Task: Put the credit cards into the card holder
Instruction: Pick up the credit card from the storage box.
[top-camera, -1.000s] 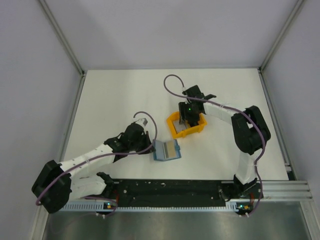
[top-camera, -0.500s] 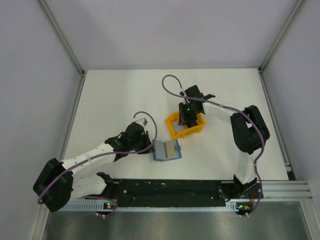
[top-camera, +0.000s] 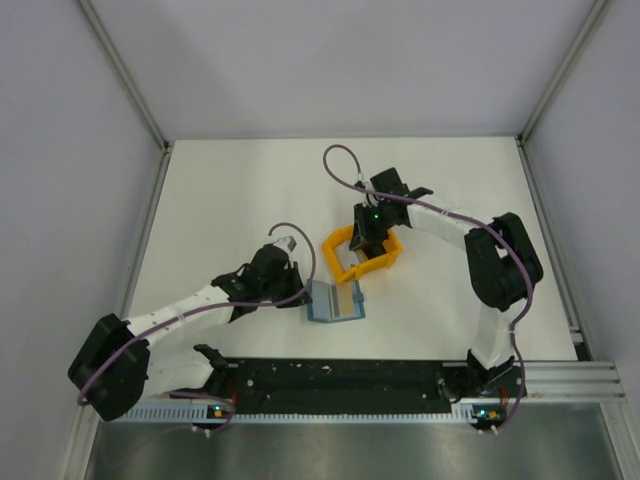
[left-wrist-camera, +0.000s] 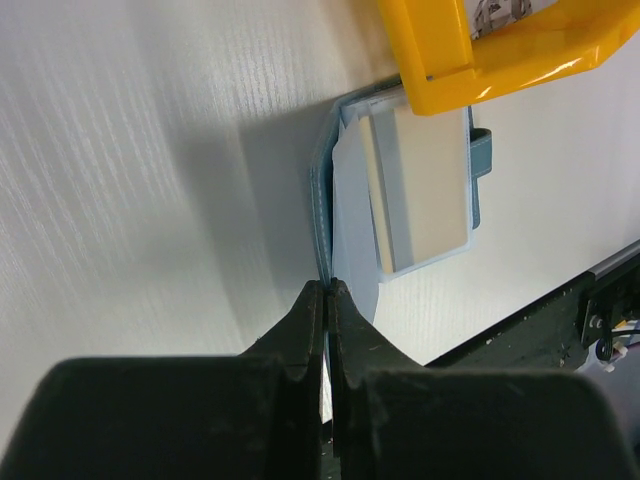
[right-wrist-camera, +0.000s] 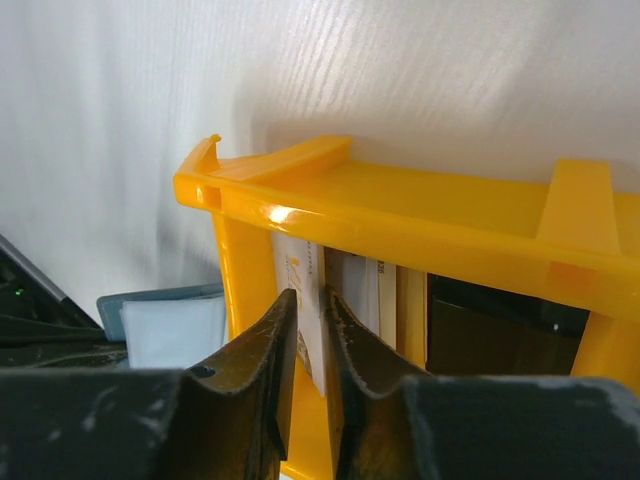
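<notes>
The teal-blue card holder (top-camera: 335, 301) lies open on the table, with a beige card (left-wrist-camera: 430, 170) in its pocket. My left gripper (top-camera: 303, 293) is shut on the holder's left edge (left-wrist-camera: 322, 200), jaws pressed together (left-wrist-camera: 328, 290). The other credit cards stand on edge in the orange tray (top-camera: 340, 262). My right gripper (top-camera: 368, 238) reaches into the tray, and its jaws (right-wrist-camera: 312, 300) are slightly apart around a white card (right-wrist-camera: 300, 262). More pale cards (right-wrist-camera: 385, 295) and a dark card (right-wrist-camera: 490, 320) stand beside it. The holder also shows in the right wrist view (right-wrist-camera: 170, 322).
The orange tray (right-wrist-camera: 400, 215) sits just behind the holder, and its near corner overhangs the holder in the left wrist view (left-wrist-camera: 440, 50). The black base rail (top-camera: 340, 378) runs along the table's near edge. Grey walls enclose the table on three sides.
My right gripper has shifted slightly left, and the orange tray has slid and tilted with it toward the holder. My left gripper and the holder have stayed in place.
</notes>
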